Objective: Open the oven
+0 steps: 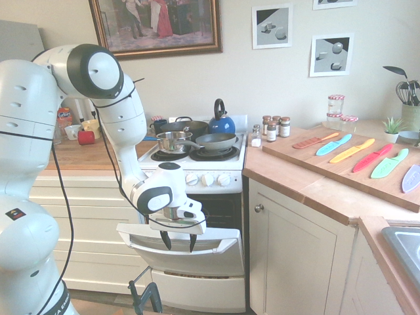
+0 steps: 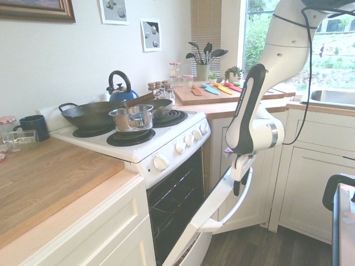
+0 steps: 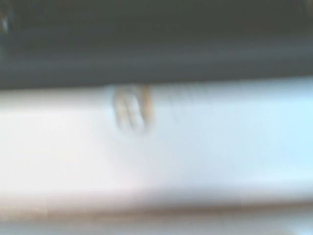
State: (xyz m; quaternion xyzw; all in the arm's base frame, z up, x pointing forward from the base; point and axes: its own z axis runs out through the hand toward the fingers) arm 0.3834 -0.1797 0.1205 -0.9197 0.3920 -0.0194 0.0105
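The white oven stands between the cream cabinets, with pans and a blue kettle on its white hob. Its front door hangs tilted outward, partly open, so the dark cavity shows. My gripper points down at the door's upper edge by the bar handle. Its dark fingers stand apart, open. From the other side the gripper sits right against the handle's upper end. The wrist view is blurred: a white door surface under a dark band.
A cream corner cabinet with a round knob stands right of the door. A wooden board with coloured knives lies on the counter. A saucepan, wok and frying pan sit on the hob. A dark chair part rises at the floor.
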